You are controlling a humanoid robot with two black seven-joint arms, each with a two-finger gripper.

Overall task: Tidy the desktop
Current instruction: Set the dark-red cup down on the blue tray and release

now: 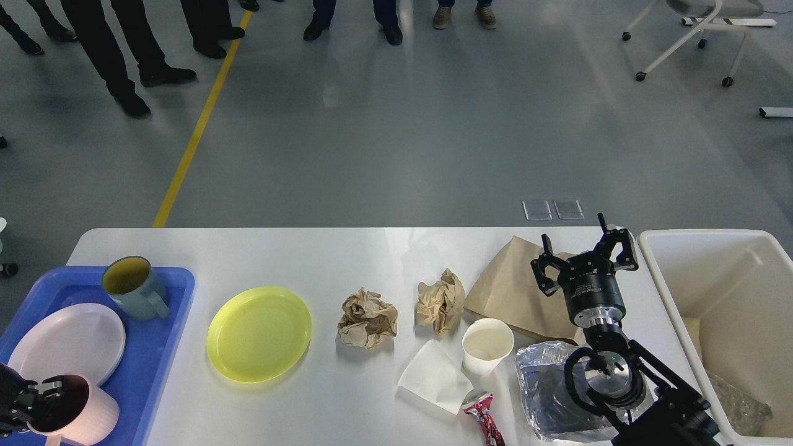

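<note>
White and matte, the desktop (347, 254) fills the lower part of our head view. At its left end sits a blue tray (158, 347) holding a grey-blue mug (133, 288), a white plate (65, 341) and a pink ribbed cup (83, 415). Our left gripper (31, 399) sits at that cup's rim, one finger inside it; we cannot tell whether it is clamped. Our right gripper (585, 257) hovers with fingers spread wide and empty above a flat brown paper bag (511, 291). Between lie a yellow plate (258, 333), two crumpled brown paper balls (367, 319) (440, 300), a white napkin (433, 376), a paper cup (487, 345), a red wrapper (485, 421) and a foil tray (548, 396). A cream bin (712, 248) stands just beside the desktop's right end.
</note>
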